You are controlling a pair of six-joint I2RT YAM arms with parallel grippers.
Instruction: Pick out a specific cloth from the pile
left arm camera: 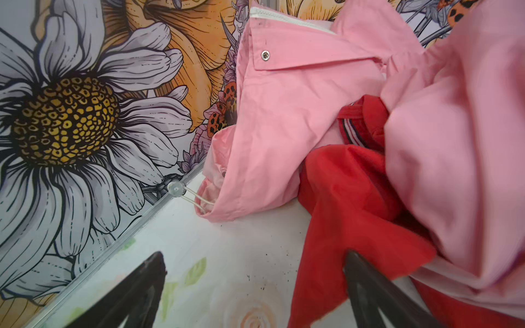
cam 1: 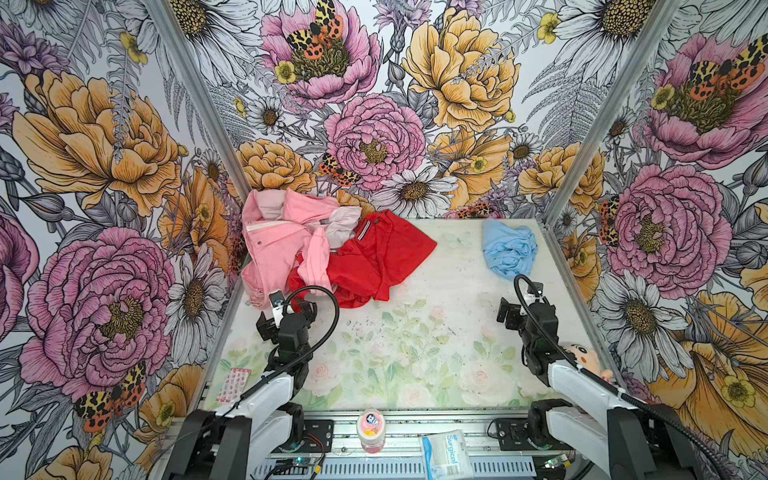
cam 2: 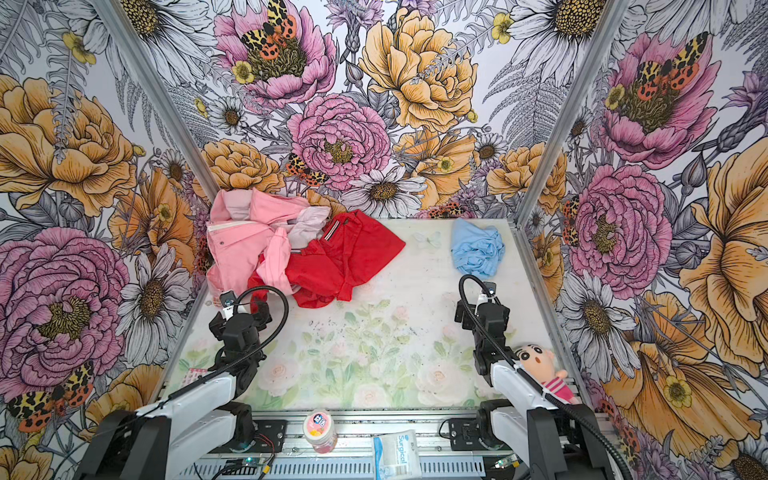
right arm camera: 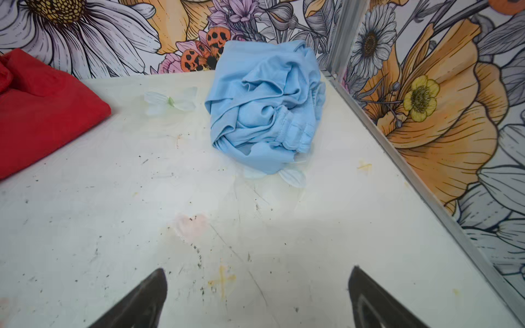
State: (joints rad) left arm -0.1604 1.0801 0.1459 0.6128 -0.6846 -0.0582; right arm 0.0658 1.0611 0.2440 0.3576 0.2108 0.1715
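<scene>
Near left corner of the table [cam 1: 436, 291]: a small pink-patterned card [cam 1: 233, 384], flat by the edge.

Far left corner: the pile [cam 1: 320, 249], heaped against the left wall. At its left, the pink jacket [cam 1: 270, 245], pale lining showing. To the right of that, the red shirt [cam 1: 390, 253], spread out with striped collar up and a pink sleeve draped across it.

Just nearside of the pile: the left gripper [cam 1: 286, 319], jaws spread wide, nothing between them. In the left wrist view, the same gripper [left arm camera: 254, 255] low over bare table, with one fingertip [left arm camera: 359, 272] at the hem of the red shirt. Contact there impossible to judge.

Off the table, on the metal rail [cam 1: 415, 419] along the near edge: a pink-capped bottle [cam 1: 370, 430] and, right of it, a white packet [cam 1: 446, 455] printed "Surgical".

Along the far edge, right of the middle: a pale fabric butterfly [cam 1: 457, 239], flat, between red shirt and cloth.

Far right corner: the cloth [cam 1: 509, 249], sky-blue, crumpled into a loose bundle close to the right wall. Well apart from the pile and touched by neither gripper. Visible in both top views [cam 2: 478, 249] and in the right wrist view [right arm camera: 264, 108].

Nearside of the cloth: the right gripper [right arm camera: 257, 269], jaws wide apart and empty, facing the bundle across bare table.

Near right edge: a plush doll [cam 2: 536, 359], beside the right arm.
</scene>
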